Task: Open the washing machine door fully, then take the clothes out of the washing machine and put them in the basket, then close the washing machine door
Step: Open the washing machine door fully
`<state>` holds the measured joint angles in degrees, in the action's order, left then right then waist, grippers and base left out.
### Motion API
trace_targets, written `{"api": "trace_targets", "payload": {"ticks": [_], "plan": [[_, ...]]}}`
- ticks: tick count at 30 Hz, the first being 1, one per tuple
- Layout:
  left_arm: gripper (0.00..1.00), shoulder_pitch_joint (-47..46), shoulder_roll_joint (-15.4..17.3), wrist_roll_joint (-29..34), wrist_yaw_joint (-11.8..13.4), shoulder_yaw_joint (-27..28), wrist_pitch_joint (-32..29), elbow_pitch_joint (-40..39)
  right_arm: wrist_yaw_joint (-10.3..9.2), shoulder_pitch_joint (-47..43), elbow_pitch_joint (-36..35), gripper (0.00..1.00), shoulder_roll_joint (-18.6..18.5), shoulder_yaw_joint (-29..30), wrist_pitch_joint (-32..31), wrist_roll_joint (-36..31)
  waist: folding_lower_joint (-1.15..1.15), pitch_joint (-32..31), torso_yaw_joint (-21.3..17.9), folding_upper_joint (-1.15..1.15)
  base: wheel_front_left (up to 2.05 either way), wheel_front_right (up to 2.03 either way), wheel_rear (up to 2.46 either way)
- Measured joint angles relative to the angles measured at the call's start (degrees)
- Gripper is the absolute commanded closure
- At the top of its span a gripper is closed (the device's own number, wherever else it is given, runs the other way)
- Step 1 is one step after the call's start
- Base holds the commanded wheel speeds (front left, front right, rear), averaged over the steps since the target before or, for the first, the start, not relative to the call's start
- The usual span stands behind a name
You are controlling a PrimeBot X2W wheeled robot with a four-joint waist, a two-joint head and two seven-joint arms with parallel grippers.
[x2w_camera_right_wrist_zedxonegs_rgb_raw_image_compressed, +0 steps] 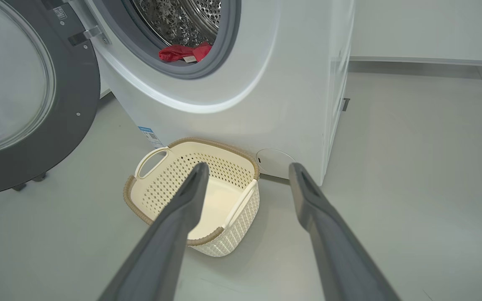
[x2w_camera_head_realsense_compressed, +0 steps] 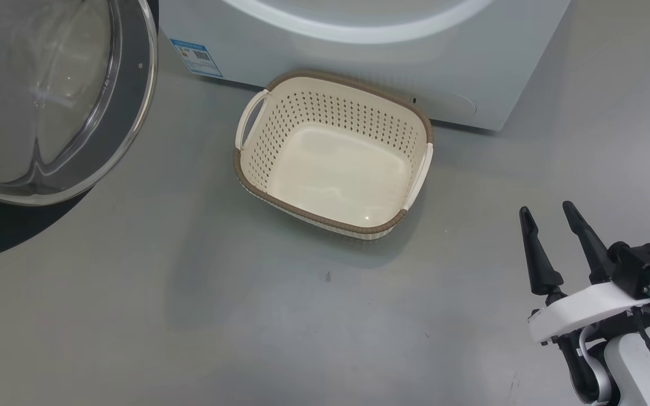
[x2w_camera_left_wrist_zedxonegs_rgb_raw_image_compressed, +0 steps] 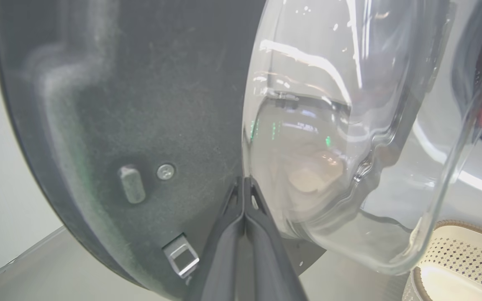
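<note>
Clothes (x2w_camera_right_wrist_zedxonegs_rgb_raw_image_compressed: 184, 53) lie in the washing machine (x2w_camera_right_wrist_zedxonegs_rgb_raw_image_compressed: 266, 104), right wrist view.

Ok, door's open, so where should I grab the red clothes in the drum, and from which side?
Probably the raised, bunched fold of the clothes, lying just behind the grey seal at the drum's front lip. Come straight in through the opening with the open right gripper, fingers straddling the fold; the washing machine door hangs open to the robot's left.

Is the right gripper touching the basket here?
Apart. In the head view a stretch of grey floor separates the open right gripper from the basket.
</note>
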<state>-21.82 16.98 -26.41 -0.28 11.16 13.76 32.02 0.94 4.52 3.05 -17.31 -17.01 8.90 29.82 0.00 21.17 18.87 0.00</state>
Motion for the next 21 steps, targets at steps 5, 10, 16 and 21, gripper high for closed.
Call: {"api": "trace_targets", "payload": {"ticks": [5, 10, 16, 21], "plan": [[1.00, 0.55, -0.16, 1.41, -0.62, -1.93, 0.03, -0.27, 0.19, 0.00, 1.46, 0.00, 1.21, -0.20, 1.09, 0.73, 0.00, -2.20, -0.40, 0.00, 0.00, 0.00, 0.00], [1.00, 2.19, -0.44, 2.74, -1.98, -2.64, 0.49, -1.16, 0.69, -0.01, 3.00, 0.00, 2.42, -0.54, 1.90, 1.40, 0.00, -4.72, -1.09, 0.00, 0.00, 0.00, 0.00], [1.00, 6.31, -1.22, 4.28, -2.92, -4.50, 0.51, -2.60, 1.01, -0.02, 4.54, 0.00, 4.03, -1.19, 2.66, 1.83, 0.00, -7.87, -2.51, 0.00, 0.00, 0.00, 0.00], [1.00, 8.80, -2.70, 4.90, -3.20, -6.21, 0.52, -4.23, 1.01, -0.08, 5.16, 0.00, 4.85, -0.96, 3.33, 2.10, 0.00, -9.79, -3.93, 0.00, 0.00, 0.00, 0.00]]}}
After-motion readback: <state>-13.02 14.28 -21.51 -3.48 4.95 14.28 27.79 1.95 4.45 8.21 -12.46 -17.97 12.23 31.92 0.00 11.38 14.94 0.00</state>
